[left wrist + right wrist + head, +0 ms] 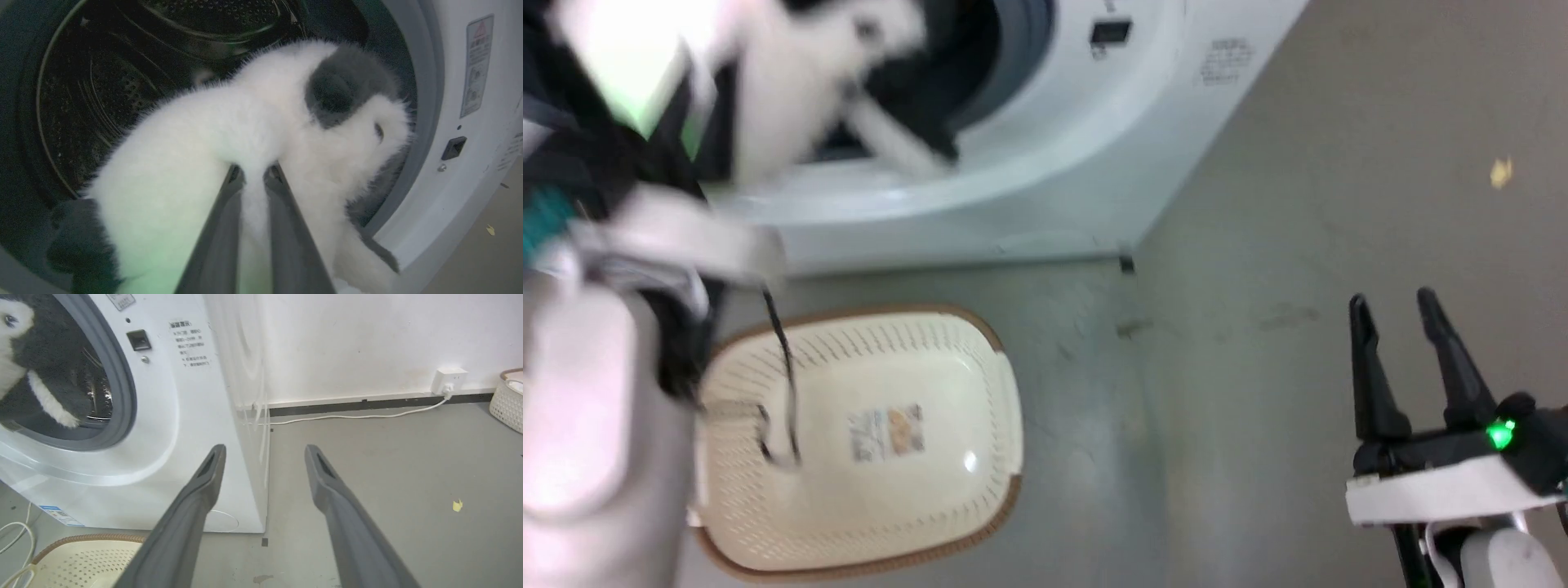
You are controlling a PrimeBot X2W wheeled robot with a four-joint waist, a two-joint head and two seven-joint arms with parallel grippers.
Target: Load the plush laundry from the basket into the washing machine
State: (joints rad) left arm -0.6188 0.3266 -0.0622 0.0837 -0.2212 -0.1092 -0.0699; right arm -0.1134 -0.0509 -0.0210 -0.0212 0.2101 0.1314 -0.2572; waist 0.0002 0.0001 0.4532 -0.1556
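Note:
My left gripper (254,171) is shut on the plush laundry (229,155), pinching its fluffy white fur in the round opening of the washing machine (461,171). The panda-like toy's black ear and limbs hang partly inside the dark steel drum (102,81). In the head view the toy (800,90) is a blurred white mass at the machine's mouth (1013,98). The cream basket (931,523) with its brown rim and label sticker lies on the floor below, holding no toy. My right gripper (1396,306) stands open over bare floor at the lower right, and its fingers (204,486) point past the machine's corner.
A white power cable (359,414) runs along the skirting to a wall socket (449,379). A second white perforated basket (508,400) stands at the far right. A yellow scrap (1500,171) lies on the grey floor. My left arm's cable dangles over the basket (784,384).

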